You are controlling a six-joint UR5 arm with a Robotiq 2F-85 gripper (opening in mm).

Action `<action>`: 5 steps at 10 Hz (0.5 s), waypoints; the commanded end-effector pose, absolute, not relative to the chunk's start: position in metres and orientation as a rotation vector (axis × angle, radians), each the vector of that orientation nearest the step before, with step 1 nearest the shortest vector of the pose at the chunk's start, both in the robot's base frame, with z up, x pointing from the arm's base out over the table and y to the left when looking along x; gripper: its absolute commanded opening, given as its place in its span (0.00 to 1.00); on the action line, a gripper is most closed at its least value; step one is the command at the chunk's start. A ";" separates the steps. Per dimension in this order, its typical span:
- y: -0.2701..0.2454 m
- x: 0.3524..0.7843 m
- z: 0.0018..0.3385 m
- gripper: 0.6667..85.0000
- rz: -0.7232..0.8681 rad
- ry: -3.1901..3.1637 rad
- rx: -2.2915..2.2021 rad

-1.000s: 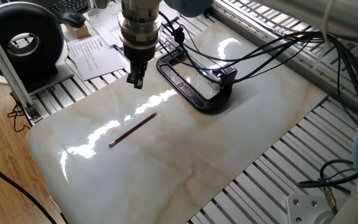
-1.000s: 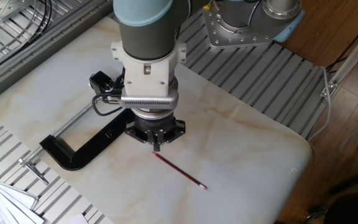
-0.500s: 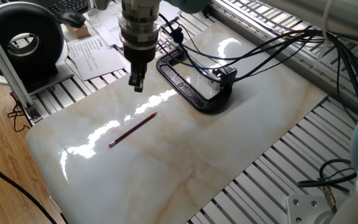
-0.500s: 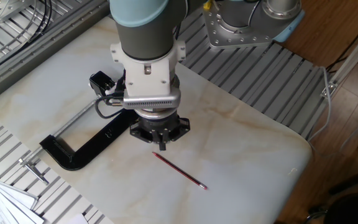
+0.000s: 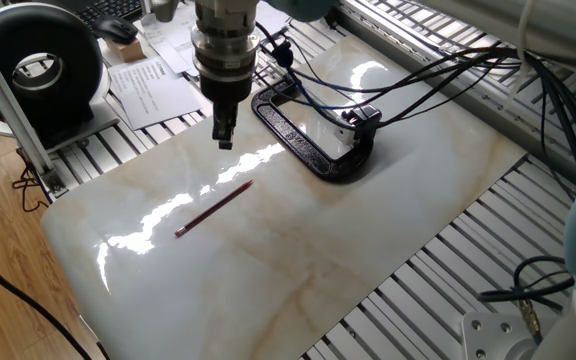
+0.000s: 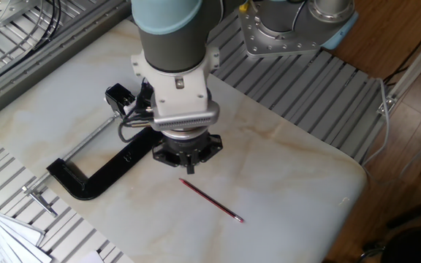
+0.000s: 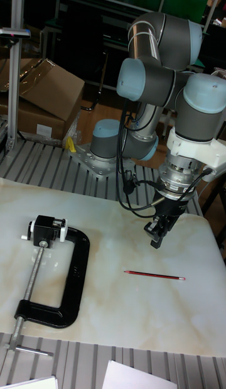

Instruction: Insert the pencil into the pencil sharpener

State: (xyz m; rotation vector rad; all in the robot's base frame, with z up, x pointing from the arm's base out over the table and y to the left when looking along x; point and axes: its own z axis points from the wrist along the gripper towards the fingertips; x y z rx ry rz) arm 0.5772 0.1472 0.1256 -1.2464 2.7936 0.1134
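Note:
The dark-red pencil point(image 5: 215, 209) point(image 6: 212, 200) point(image 7: 154, 276) lies flat on the marble table, free of any grip. My gripper point(image 5: 225, 136) point(image 6: 189, 169) point(image 7: 155, 239) hangs a little above the table, close to one end of the pencil on the clamp's side, pointing down. Its fingers look pressed together with nothing between them. The pencil sharpener point(image 5: 366, 118) point(image 6: 119, 96) point(image 7: 48, 229), a small black block with a white face, sits held in the jaw of the black C-shaped clamp point(image 5: 308, 140) point(image 6: 101, 179) point(image 7: 72, 282).
Cables point(image 5: 418, 75) run from the arm over the clamp's far end. Papers point(image 5: 153, 85) and a black round device point(image 5: 38, 65) sit beyond the table's edge. The marble slab point(image 5: 298, 260) ends in slatted metal on most sides.
The gripper has turned about its own axis and shifted slightly sideways above the table. The pencil and clamp have not moved.

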 end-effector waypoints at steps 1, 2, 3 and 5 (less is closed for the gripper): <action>0.168 0.574 0.126 1.00 0.167 2.755 -1.276; 0.168 0.574 0.126 1.00 0.165 2.750 -1.284; 0.165 0.575 0.127 1.00 0.157 2.743 -1.291; 0.155 0.575 0.133 1.00 0.171 2.731 -1.313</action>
